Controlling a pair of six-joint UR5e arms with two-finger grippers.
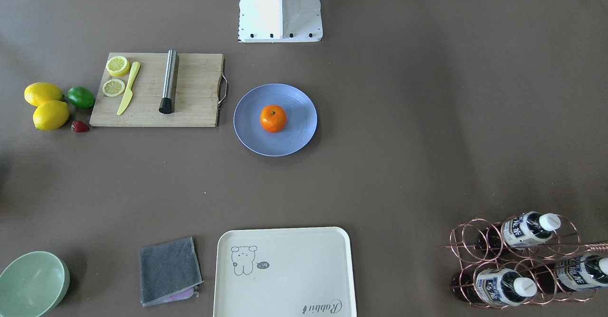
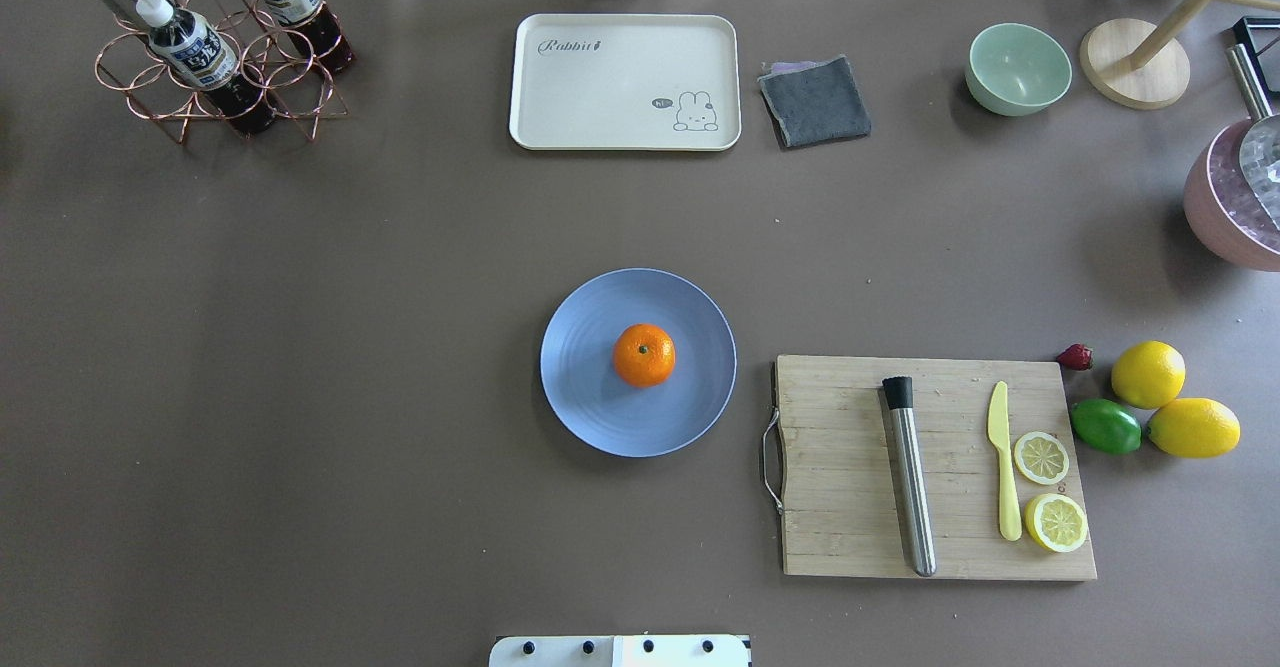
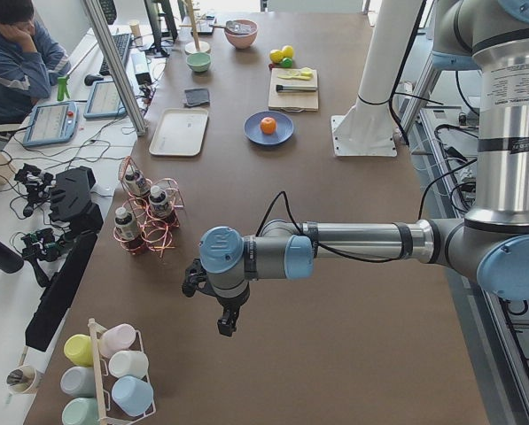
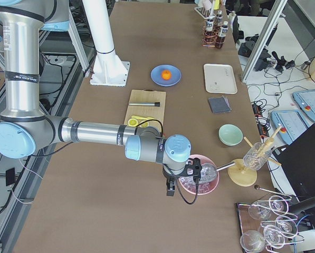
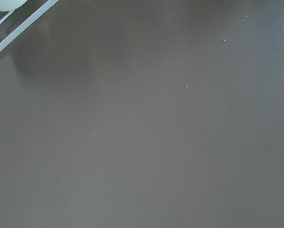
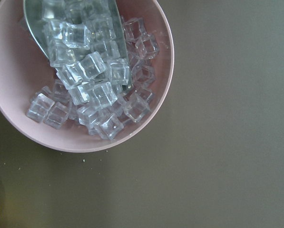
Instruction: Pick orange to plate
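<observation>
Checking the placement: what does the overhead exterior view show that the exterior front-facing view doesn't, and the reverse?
Only the overhead: the pink bowl of ice at the right edge and a round wooden stand base beside the green bowl. Only the front-facing: the upright column of the white robot base; the overhead catches just its foot plate. Both: the orange sitting on the blue plate, the cutting board, cream tray, grey cloth, bottles, lemons and lime.
</observation>
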